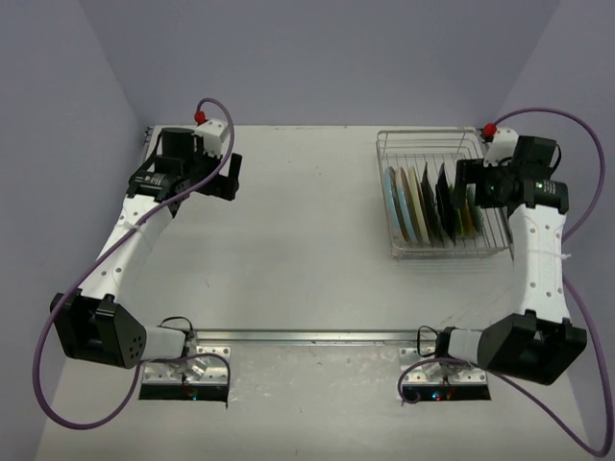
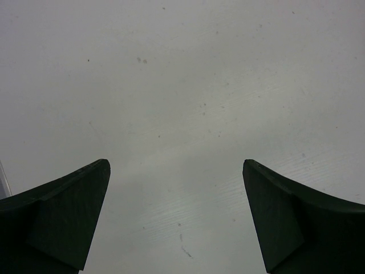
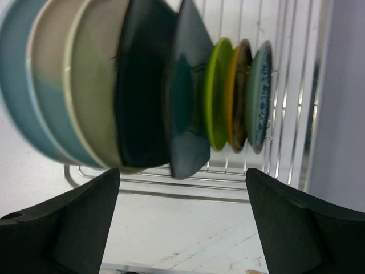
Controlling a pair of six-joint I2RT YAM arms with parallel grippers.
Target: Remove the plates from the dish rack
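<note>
Right arm is hovering at the right end of the dish rack (image 1: 428,133), its right fingers (image 3: 68,228) spread wide and gripping nothing, hanging just outside the rack's near rail in the wrist view. The plates (image 1: 423,202) are all standing on edge in the rack's slots, with none lying out on the table (image 1: 307,269), so the unloading looks to be only beginning. The row in the wrist view, running toward the rack's right wall: pale blue plate (image 3: 17,68), cream plates (image 3: 54,85), dark plate (image 3: 142,85), dark teal square plate (image 3: 185,103), small lime-green plate (image 3: 219,94), orange-brown plate (image 3: 239,97), speckled grey-blue plate (image 3: 259,97). The teal one is sitting roughly on the midline of the open fingers and poking out past its neighbours, so it seems the likely pick. The spread is straddling several rims, though. A good approach would be sliding one finger into the gap on the lime-green side and the other between teal and dark, pinching across the thickness, then lifting along the slot until clear of the rack's wires before swinging away. Dark and teal are standing nearly touching, so a nudge could be tipping the row. Left fingers (image 2: 63,222) are equally wide, empty, hovering over bare table well apart from the rack.
</note>
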